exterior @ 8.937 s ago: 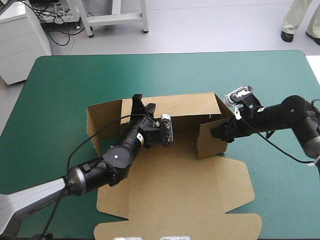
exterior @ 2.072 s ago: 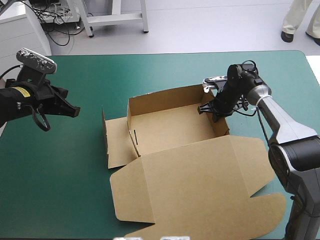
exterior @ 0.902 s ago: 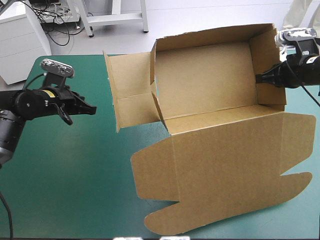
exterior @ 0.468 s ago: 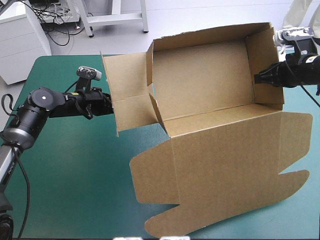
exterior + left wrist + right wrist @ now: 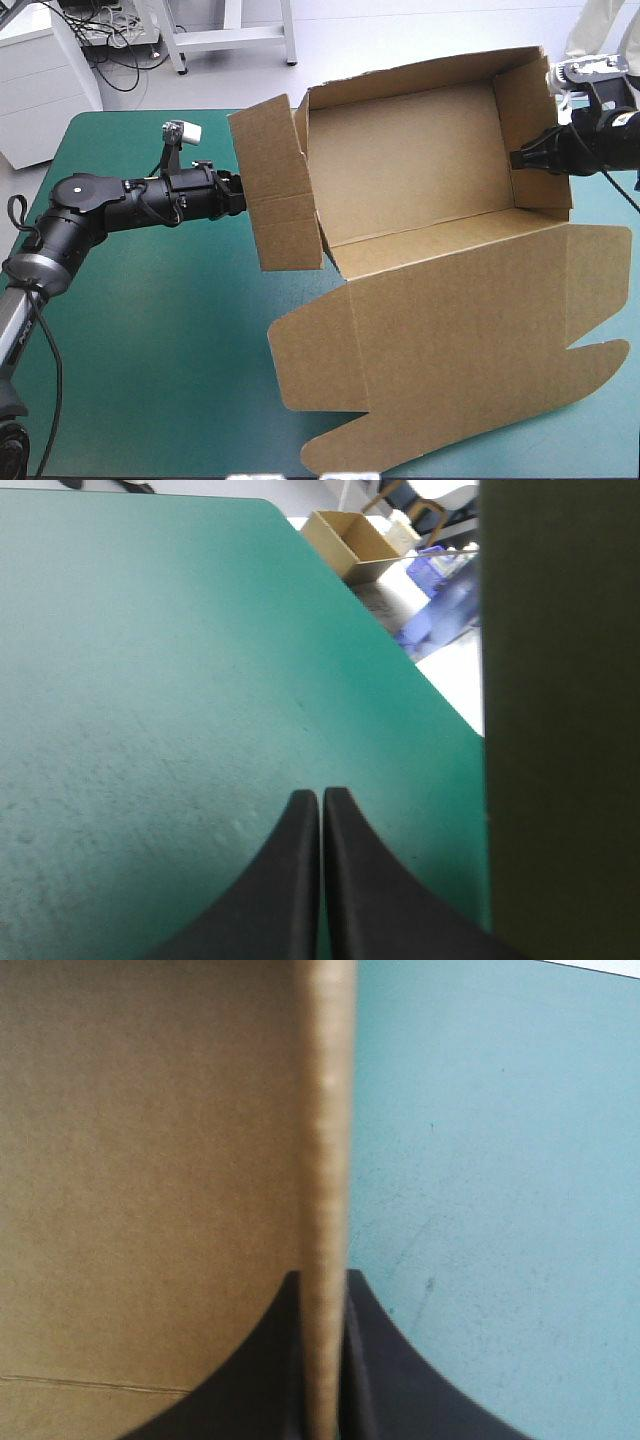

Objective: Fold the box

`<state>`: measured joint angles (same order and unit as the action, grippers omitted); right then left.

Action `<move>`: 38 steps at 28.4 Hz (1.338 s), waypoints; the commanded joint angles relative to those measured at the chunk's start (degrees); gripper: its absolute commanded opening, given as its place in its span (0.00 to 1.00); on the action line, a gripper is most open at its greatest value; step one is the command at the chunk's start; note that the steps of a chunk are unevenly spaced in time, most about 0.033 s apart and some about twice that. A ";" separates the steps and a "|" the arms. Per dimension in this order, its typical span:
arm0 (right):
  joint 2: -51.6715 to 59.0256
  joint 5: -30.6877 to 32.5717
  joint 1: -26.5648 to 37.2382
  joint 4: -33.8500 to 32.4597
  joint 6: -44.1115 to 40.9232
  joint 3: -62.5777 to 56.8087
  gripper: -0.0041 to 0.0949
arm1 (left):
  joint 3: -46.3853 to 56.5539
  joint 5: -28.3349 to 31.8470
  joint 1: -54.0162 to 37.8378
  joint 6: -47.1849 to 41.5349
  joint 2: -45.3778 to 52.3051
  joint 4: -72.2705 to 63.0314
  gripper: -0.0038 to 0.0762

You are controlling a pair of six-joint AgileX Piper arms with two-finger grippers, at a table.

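Observation:
The brown box (image 5: 410,160) hangs tilted above the table, its open inside facing up and toward the front. My right gripper (image 5: 517,160) is shut on its right wall; in the right wrist view the board's edge (image 5: 325,1110) runs between the black fingers (image 5: 375,1360). The lid (image 5: 460,340) with its rounded tabs slopes down toward the table's front edge. My left gripper (image 5: 238,193) is shut with nothing in it, and its tip meets the outside of the left side flap (image 5: 275,190). In the left wrist view the shut gripper (image 5: 321,795) stands beside that flap (image 5: 560,720).
The teal-green cover (image 5: 150,330) lies below the left arm and runs to the table's left and front edges. The lid's lower tabs (image 5: 340,455) reach close to the front edge.
My left gripper has moved right up to the left flap, and the flap has swung partway up but still leans outward from the box. The right gripper keeps the box raised.

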<state>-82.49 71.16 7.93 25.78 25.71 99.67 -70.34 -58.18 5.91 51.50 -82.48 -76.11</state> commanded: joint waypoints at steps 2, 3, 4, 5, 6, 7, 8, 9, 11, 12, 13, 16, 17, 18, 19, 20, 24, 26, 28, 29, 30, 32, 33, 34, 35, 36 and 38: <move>2.26 -1.76 0.36 2.98 -0.29 1.89 0.02 | -1.69 -7.37 -1.73 1.66 1.97 -11.61 0.04; 2.26 -2.01 0.36 3.34 -0.29 1.89 0.02 | -1.69 -8.80 -2.24 2.13 1.97 -13.43 0.04; 2.26 -2.22 0.36 4.11 -0.48 1.89 0.02 | -1.69 -9.73 -2.36 2.57 1.97 -14.64 0.05; 2.26 -2.64 0.36 4.88 -0.77 1.89 0.02 | -1.69 -10.69 -2.36 2.74 1.97 -15.45 0.05; 2.26 -3.36 0.36 5.66 -0.98 1.89 0.02 | -1.69 -11.31 -2.36 2.74 1.97 -15.80 0.07; 2.26 -3.86 0.36 6.09 -1.30 1.89 0.02 | -1.69 -11.59 -2.36 2.74 1.97 -15.80 0.08; 2.26 -4.09 0.27 6.42 -1.32 1.89 0.02 | -1.69 -12.50 -2.36 2.90 1.97 -15.80 0.10; 2.26 -4.37 -0.11 6.53 -1.32 1.89 0.02 | -1.69 -13.66 -2.36 3.00 1.97 -15.80 0.12; 2.26 -4.74 -0.93 5.17 -1.72 1.89 0.02 | -1.69 -14.61 -2.36 2.98 1.97 -15.80 0.20; 2.26 -5.26 -1.57 4.30 -2.37 1.89 0.02 | -1.69 -14.81 -2.36 3.13 1.97 -15.80 0.25; 2.26 -5.96 -2.21 3.66 -3.08 1.89 0.02 | -1.69 -15.29 -2.36 3.13 1.97 -15.80 0.30; 2.26 -7.93 -4.60 2.23 -4.09 1.89 0.02 | -1.69 -16.17 -2.36 3.72 1.97 -17.10 0.47; 2.26 -8.65 -5.48 1.92 -4.71 1.89 0.02 | -1.69 -16.17 -2.36 3.72 1.97 -17.95 0.52; 2.26 -9.45 -6.29 1.19 -5.49 1.89 0.02 | -1.69 -16.17 -2.36 3.81 1.97 -18.97 0.56; 2.26 -10.02 -6.92 0.56 -6.09 1.89 0.02 | -1.69 -16.17 -2.36 3.95 1.97 -19.76 0.58; 2.26 -10.60 -7.76 -0.23 -6.40 1.89 0.02 | -1.69 -16.17 -2.36 4.21 1.97 -20.49 0.59; 2.26 -12.46 -10.52 -3.15 -8.98 1.89 0.02 | -1.69 -16.26 -2.36 4.91 1.97 -20.77 0.61; 2.26 -13.02 -11.64 -4.03 -9.13 1.89 0.02 | -1.69 -16.26 -2.25 5.29 1.97 -20.80 0.64; 2.16 -13.68 -12.36 -5.70 -10.59 1.89 0.02 | -1.69 -16.26 -2.25 5.81 1.97 -21.26 0.68; 2.16 -13.93 -12.46 -6.38 -11.26 1.89 0.02 | -1.69 -16.61 -2.25 5.95 2.09 -21.57 0.69; 2.04 -14.36 -13.04 -8.29 -12.61 1.89 0.02 | -1.69 -16.61 -2.25 6.08 2.18 -22.10 0.71; 2.04 -14.79 -13.83 -9.98 -13.71 1.89 0.02 | -1.69 -16.61 -2.25 6.35 2.18 -22.19 0.71; 2.04 -14.93 -14.09 -10.29 -13.71 1.89 0.02 | -1.69 -16.61 -2.25 6.79 2.18 -22.19 0.71; 2.04 -15.39 -14.42 -10.56 -14.29 1.89 0.02 | -1.69 -16.61 -2.25 7.05 2.18 -22.19 0.71; 2.04 -15.87 -14.73 -10.89 -15.00 1.89 0.02 | -1.69 -16.61 -2.25 7.24 2.18 -22.19 0.71; 2.04 -16.44 -15.31 -11.18 -15.65 1.89 0.02 | -1.69 -16.61 -2.25 7.24 2.18 -22.19 0.71; 2.04 -17.76 -16.58 -12.78 -17.18 1.89 0.02 | -1.69 -16.61 -2.25 7.51 2.18 -22.19 0.71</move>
<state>-82.49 59.19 -7.20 12.50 11.13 99.67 -70.34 -68.90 3.44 58.37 -82.48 -93.27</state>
